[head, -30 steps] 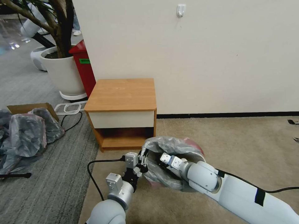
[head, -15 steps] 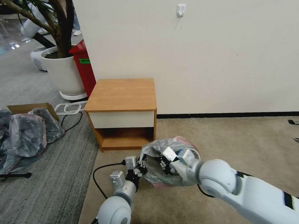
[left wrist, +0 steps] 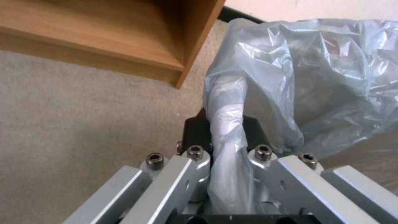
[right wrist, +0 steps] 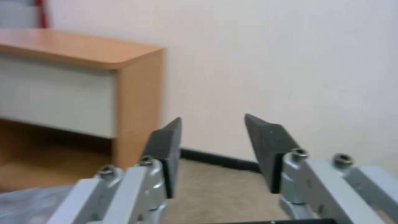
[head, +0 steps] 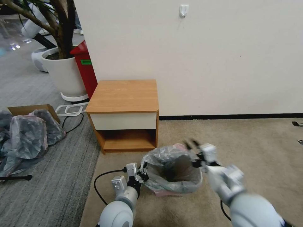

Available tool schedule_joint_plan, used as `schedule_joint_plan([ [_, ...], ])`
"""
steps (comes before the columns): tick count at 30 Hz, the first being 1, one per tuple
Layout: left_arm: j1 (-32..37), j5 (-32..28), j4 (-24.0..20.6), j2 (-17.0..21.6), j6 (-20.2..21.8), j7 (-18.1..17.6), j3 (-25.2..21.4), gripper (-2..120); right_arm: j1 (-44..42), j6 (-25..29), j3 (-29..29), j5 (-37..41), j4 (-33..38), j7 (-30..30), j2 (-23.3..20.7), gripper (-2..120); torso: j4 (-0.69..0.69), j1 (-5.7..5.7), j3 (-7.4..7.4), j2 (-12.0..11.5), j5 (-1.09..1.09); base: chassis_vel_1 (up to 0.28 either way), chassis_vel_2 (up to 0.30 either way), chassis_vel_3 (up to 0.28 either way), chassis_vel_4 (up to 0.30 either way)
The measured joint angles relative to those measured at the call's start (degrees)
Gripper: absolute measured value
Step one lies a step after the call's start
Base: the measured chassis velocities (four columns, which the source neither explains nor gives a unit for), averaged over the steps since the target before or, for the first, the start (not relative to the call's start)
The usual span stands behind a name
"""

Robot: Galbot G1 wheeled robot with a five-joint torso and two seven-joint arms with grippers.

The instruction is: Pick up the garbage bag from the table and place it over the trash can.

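The garbage bag [head: 170,171], thin grey plastic with a pink rim, stands open-mouthed in a bin's shape on the carpet in front of the table [head: 126,94]. The trash can is hidden beneath it. My left gripper [head: 142,171] is shut on a twisted strip of the bag's left edge; in the left wrist view that strip of the garbage bag [left wrist: 315,77] runs between the jaws of the left gripper [left wrist: 226,124]. My right gripper [head: 192,145] hovers open just above the bag's right rim. The right wrist view shows nothing between the right gripper [right wrist: 212,119] fingers, which face the wall.
A heap of grey bags [head: 25,138] and a cardboard box [head: 25,109] lie on the left floor. A red bin [head: 84,67] and a white plant pot [head: 63,74] stand behind the table. A black cable [head: 101,183] loops by my left arm. Open carpet [head: 252,148] lies right.
My right gripper has come out of the bag and risen to its right rim, fingers apart. The bag's mouth now gapes open. The left gripper has kept its hold.
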Motion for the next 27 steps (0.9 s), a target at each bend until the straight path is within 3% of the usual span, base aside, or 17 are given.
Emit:
schedule_joint_plan([
  [2,1.0,1.9,0.0,0.1,0.0,0.8,-0.1,6,-3.7,4.5,1.7,-3.8,-1.5,-0.3,6.6,55,0.01,0.00,0.00,0.0,0.02,0.000,0.000,0.000,0.000],
  [3,1.0,1.9,0.0,0.1,0.0,0.8,-0.1,6,-3.7,4.5,1.7,-3.8,-1.5,-0.3,6.6,55,0.01,0.00,0.00,0.0,0.02,0.000,0.000,0.000,0.000],
  [7,3.0,3.8,-0.8,1.2,0.0,3.0,-1.2,6,-8.6,13.0,2.6,-5.8,-4.2,-0.4,13.4,75,0.01,0.00,0.00,0.0,0.00,0.000,0.000,0.000,0.000],
  [16,6.0,6.3,-1.3,3.1,-0.8,5.0,-4.7,6,-9.7,16.5,2.1,-6.3,-6.0,-0.4,15.5,100,0.02,0.00,0.01,0.0,0.01,0.000,0.000,0.000,0.000],
  [23,6.2,7.1,-1.0,2.5,-0.5,4.7,-4.2,6,-9.5,16.2,1.6,-6.7,-6.0,-0.4,15.3,100,0.02,0.00,0.01,0.0,0.01,0.000,0.000,0.000,0.000],
  [27,5.7,7.5,-0.6,2.0,0.0,4.0,-3.7,17,-9.7,15.4,2.1,-7.0,-5.9,-0.5,15.2,100,0.01,0.00,0.01,0.0,0.01,0.000,0.000,0.000,0.000],
])
